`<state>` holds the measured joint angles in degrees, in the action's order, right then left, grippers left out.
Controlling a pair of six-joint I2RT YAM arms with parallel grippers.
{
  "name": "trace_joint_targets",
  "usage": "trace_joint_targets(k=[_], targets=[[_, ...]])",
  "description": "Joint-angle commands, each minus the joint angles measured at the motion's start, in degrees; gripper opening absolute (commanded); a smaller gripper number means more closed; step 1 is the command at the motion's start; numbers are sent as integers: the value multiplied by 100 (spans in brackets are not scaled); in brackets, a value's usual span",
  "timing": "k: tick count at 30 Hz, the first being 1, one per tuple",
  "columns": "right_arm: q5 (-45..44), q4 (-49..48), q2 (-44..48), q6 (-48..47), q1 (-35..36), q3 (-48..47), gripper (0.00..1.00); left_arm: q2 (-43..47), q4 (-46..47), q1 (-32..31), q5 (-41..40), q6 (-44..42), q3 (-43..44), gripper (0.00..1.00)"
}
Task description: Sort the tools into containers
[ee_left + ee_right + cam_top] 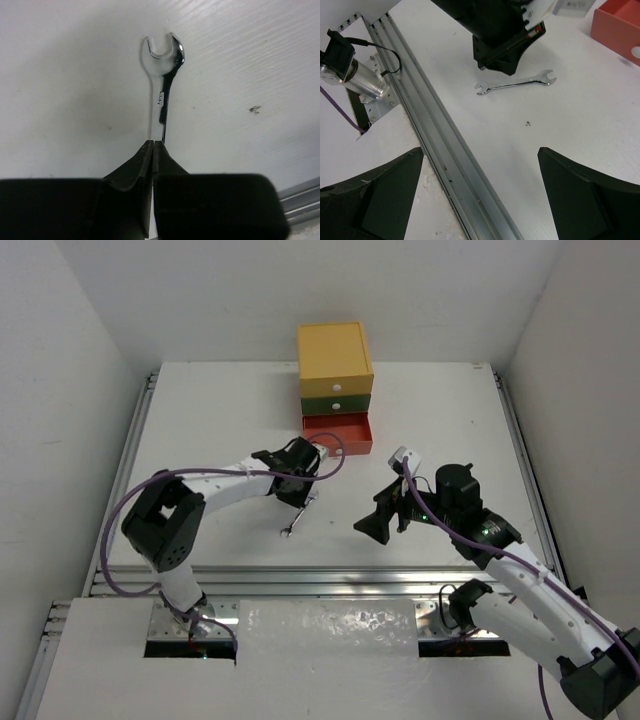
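Silver open-end wrench (pixel 298 517) lying flat on the white desk (pixel 220 420), just toward 6 o'clock of the desk's centre in the top view, with its shank running from 1 o'clock to 7 o'clock.

The left hand (pixel 303 494) stands at the wrench's 1 o'clock end with its black fingers (pixel 135 170) pressed together. In the left wrist view the shank disappears at the seam between the tips and one open jaw end points away at 12 o'clock. The right wrist view shows both ends of the wrench on the desk, with the left hand just behind it. The steel is not pinched.

The right hand (pixel 385 516) is at 3 o'clock of the wrench and well apart from it. Its fingers are spread wide and carry nothing.

The chest (pixel 336 360) sits at the desk's 12 o'clock edge, with a yellow top and a green middle. The red-orange bottom drawer (pixel 337 430) is pulled out toward 6 o'clock. An aluminium rail (pixel 445 150) runs along the desk's 6 o'clock edge.
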<state>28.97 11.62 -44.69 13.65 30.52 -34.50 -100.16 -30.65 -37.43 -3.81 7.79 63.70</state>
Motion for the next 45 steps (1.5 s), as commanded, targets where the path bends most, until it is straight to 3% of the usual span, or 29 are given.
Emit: trace_joint_targets(k=[1,8,9,11,14,17,27,32,39,43,45], targets=[[3,-327,30,59,33,5,97,532,130,-36,47,152,-42,0],[3,-371,13,76,33,31,97,428,96,-36,-22,161,-43,0],[3,-371,4,76,33,40,97,384,69,-45,-58,213,-16,10],[3,-353,-5,68,33,22,97,304,68,-80,47,197,-7,42],[-23,-292,4,50,33,14,97,216,-19,-159,118,126,28,52],[-76,-265,30,41,33,31,97,85,-151,-168,266,65,46,56],[-137,-186,127,6,33,49,97,-522,-468,-212,144,-32,327,56],[-120,-160,206,-3,33,75,97,-794,-424,-230,153,-41,371,45],[-102,-186,224,-3,24,93,97,-926,-231,-238,276,-58,318,44],[-85,-195,241,-3,33,119,97,-1076,-195,-238,320,-76,327,34],[-67,-204,241,15,33,119,97,-1146,-143,-238,355,-76,283,22]])
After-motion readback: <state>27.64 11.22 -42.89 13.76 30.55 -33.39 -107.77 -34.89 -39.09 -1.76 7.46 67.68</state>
